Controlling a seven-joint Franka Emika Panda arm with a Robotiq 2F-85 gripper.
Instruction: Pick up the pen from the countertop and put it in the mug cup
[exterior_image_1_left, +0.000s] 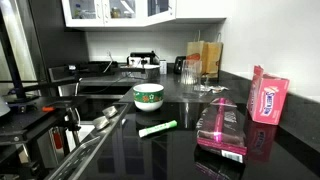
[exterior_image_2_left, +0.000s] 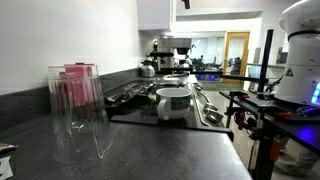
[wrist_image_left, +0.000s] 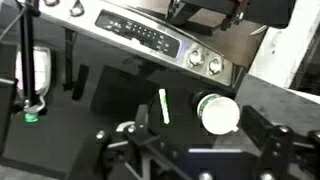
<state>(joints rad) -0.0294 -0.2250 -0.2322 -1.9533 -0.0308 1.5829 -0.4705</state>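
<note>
While the end effector (wrist_image_left: 195, 150) hangs released, green pen (wrist_image_left: 163, 105) lying near cup (wrist_image_left: 218, 113), dark countertop (wrist_image_left: 100, 115)

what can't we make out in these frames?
- Pen: cap end too small and blurred in every view; unseen in the exterior view where the cup may hide it.
- Gripper: wrist view only, dark, blurred, cut by the bottom edge.
- Pink package: label too small to read.

Black countertop (exterior_image_1_left: 185, 155) with pen (exterior_image_1_left: 157, 128), cup (exterior_image_1_left: 148, 96), pink box (exterior_image_1_left: 268, 99)
</note>
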